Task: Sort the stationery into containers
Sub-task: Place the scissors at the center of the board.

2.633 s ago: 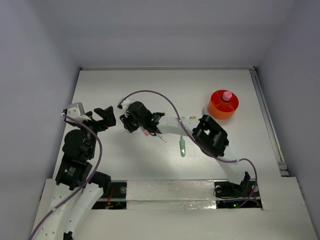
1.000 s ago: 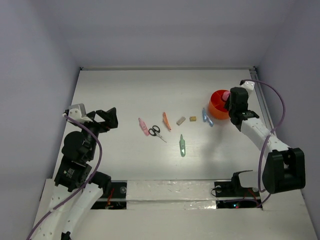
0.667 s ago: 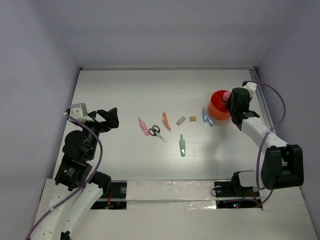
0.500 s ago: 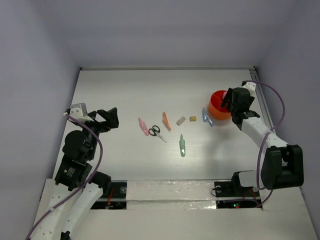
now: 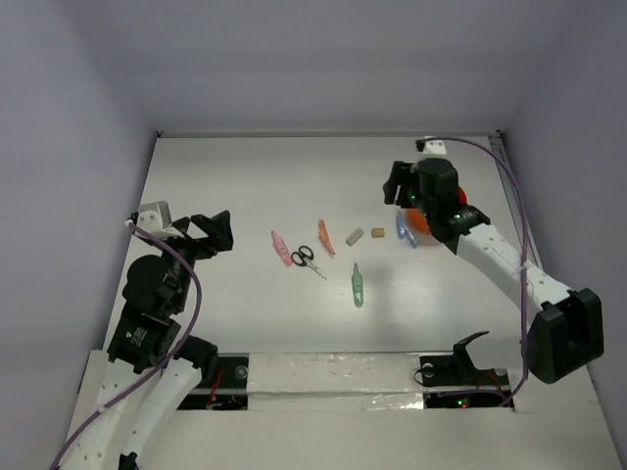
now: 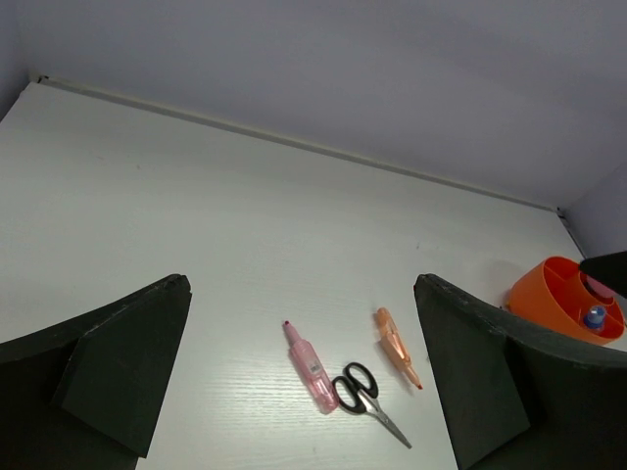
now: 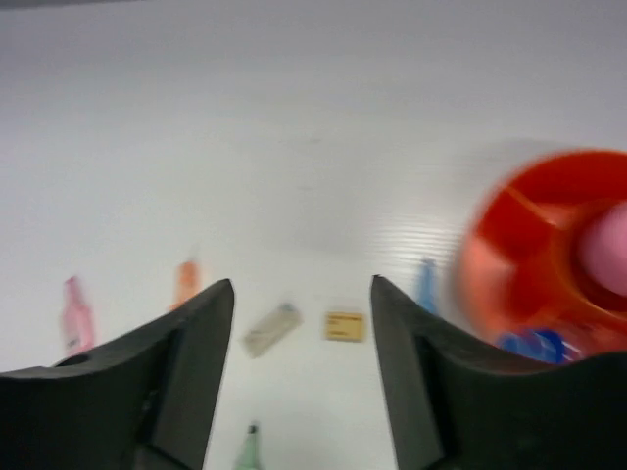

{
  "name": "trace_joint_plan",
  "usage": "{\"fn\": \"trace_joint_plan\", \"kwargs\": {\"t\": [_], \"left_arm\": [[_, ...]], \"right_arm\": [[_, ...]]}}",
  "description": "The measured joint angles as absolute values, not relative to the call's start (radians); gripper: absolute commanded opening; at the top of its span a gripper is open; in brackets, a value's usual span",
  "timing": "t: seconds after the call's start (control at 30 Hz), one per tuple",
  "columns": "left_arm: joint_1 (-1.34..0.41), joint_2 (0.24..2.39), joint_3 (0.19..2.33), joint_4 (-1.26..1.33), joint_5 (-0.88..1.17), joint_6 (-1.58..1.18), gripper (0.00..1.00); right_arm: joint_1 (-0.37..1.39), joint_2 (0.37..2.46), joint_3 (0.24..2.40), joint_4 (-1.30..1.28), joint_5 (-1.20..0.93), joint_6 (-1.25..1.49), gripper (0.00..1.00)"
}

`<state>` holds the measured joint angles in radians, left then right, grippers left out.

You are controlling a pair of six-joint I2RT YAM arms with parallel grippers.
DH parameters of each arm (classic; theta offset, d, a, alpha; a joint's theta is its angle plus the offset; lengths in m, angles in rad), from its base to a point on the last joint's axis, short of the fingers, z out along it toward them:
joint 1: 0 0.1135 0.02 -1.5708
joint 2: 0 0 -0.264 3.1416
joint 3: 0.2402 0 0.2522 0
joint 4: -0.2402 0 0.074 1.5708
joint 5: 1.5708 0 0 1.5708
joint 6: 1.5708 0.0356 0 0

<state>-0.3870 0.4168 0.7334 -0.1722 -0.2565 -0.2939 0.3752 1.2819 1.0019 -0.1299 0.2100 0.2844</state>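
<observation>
The stationery lies in a loose row mid-table: pink stick (image 5: 281, 248), black-handled scissors (image 5: 307, 259), orange stick (image 5: 325, 237), two tan erasers (image 5: 355, 236) (image 5: 377, 232), blue stick (image 5: 404, 228) and green stick (image 5: 358, 286). The red-orange bowl (image 5: 419, 220) is mostly hidden under my right arm. The right wrist view shows the bowl (image 7: 509, 255), blurred, holding a pink-capped bottle (image 7: 607, 245) and a blue-capped bottle (image 7: 534, 345). My right gripper (image 5: 400, 186) is open and empty, above the table just left of the bowl. My left gripper (image 5: 206, 233) is open and empty, at the left.
The left wrist view shows the pink stick (image 6: 313, 367), scissors (image 6: 367, 397) and orange stick (image 6: 395, 345) between the open fingers, with the bowl (image 6: 549, 284) at far right. Grey walls enclose the table on three sides. A rail runs along the right edge (image 5: 524, 235).
My right gripper has swung from the bowl's right side leftward over it and now sits left of the bowl. The left arm and the loose items have not moved.
</observation>
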Motion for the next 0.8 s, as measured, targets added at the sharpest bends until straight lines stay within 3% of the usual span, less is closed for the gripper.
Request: {"fn": "trace_joint_plan", "kwargs": {"t": [0.33, 0.53, 0.63, 0.8], "left_arm": [[-0.387, 0.417, 0.733, -0.169, -0.250, -0.294, 0.99], [-0.387, 0.417, 0.733, -0.168, -0.243, -0.294, 0.99], [-0.386, 0.417, 0.733, -0.168, -0.242, -0.294, 0.99], [-0.386, 0.417, 0.733, -0.168, -0.242, -0.294, 0.99]], "right_arm": [[0.612, 1.649, 1.177, -0.168, 0.154, 0.230, 0.59], [0.645, 1.654, 1.188, -0.196, 0.130, 0.216, 0.57], [0.664, 1.677, 1.240, -0.208, 0.094, 0.195, 0.27], [0.766, 1.805, 1.347, -0.213, 0.018, 0.168, 0.16]]}}
